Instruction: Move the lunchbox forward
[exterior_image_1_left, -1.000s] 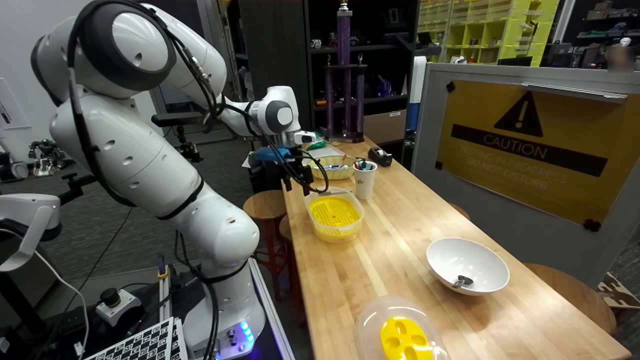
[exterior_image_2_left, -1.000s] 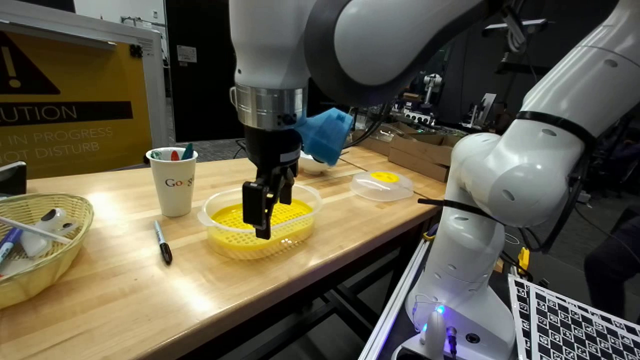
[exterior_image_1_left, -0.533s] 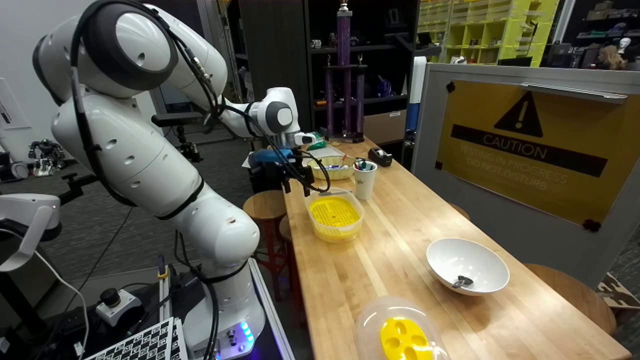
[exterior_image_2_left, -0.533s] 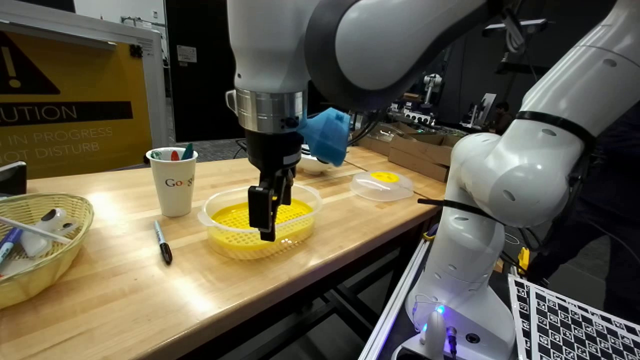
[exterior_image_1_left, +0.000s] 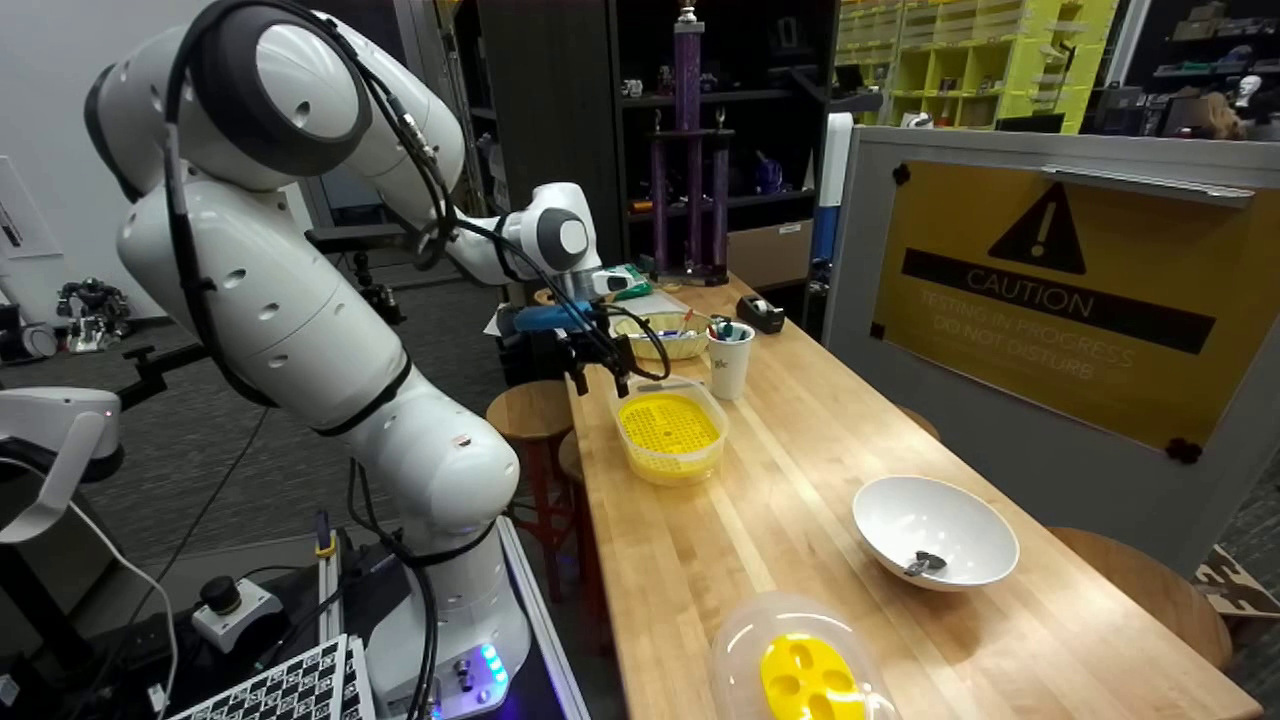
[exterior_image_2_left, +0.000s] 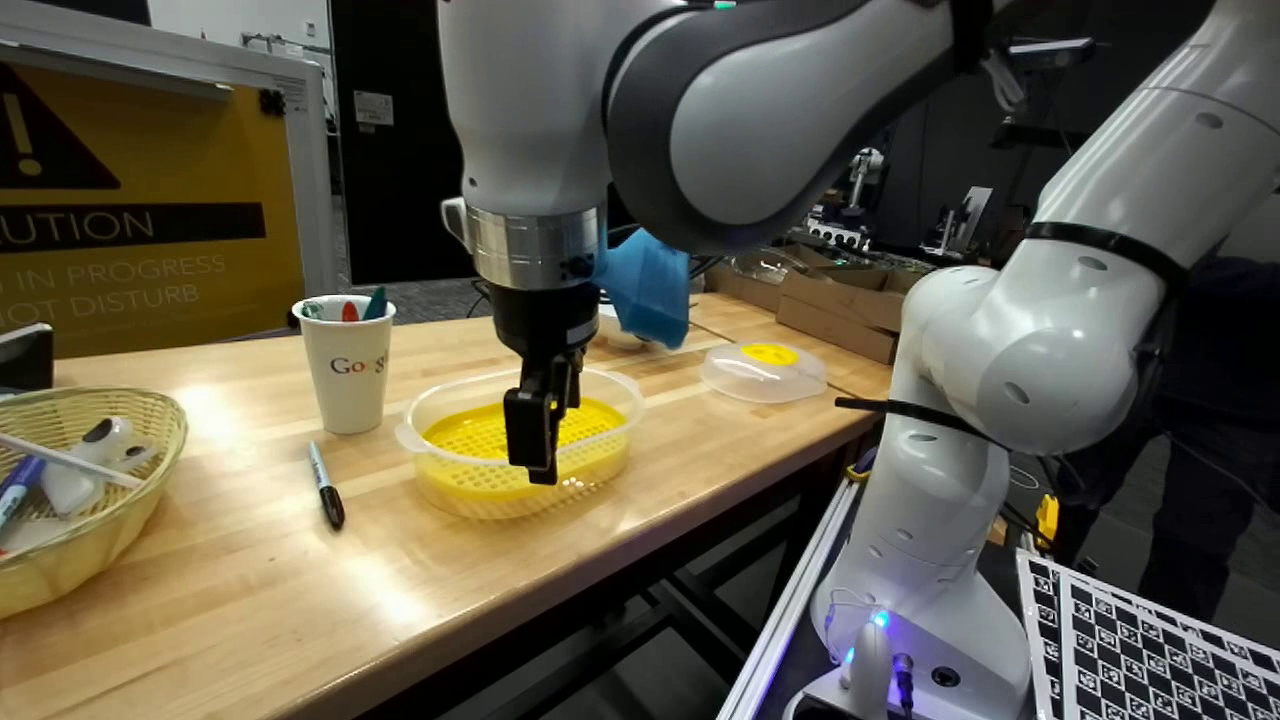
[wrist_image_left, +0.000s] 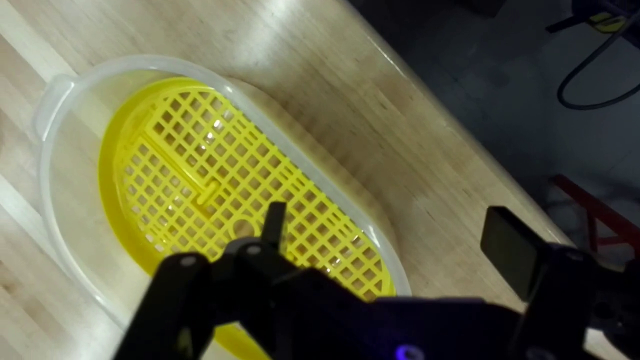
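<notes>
My jaws stand wide apart, and my gripper (wrist_image_left: 392, 237) points down at the lunchbox (exterior_image_2_left: 490, 497), a clear oval tub with a yellow perforated insert (wrist_image_left: 240, 170). In the wrist view one of my fingers (wrist_image_left: 274, 225) shows over that insert, the other over the wooden table (wrist_image_left: 440, 210) past the rim; whether I touch the tub, I cannot tell. The lunchbox sits upright near the table's edge, on the side of my arm (exterior_image_1_left: 300, 310). In an exterior view, a pale yellow basket (exterior_image_2_left: 130, 520) sits near, at the left, and a marker (exterior_image_2_left: 326, 485) lies between it and the lunchbox. Just beyond stands a white cup (exterior_image_2_left: 345, 385) of pens (exterior_image_2_left: 375, 303). Farther along, to the right, rests a clear dome (exterior_image_2_left: 740, 382) with a yellow middle. Farther still is a white bowl (exterior_image_1_left: 950, 515) holding a dark utensil (exterior_image_1_left: 925, 563).
</notes>
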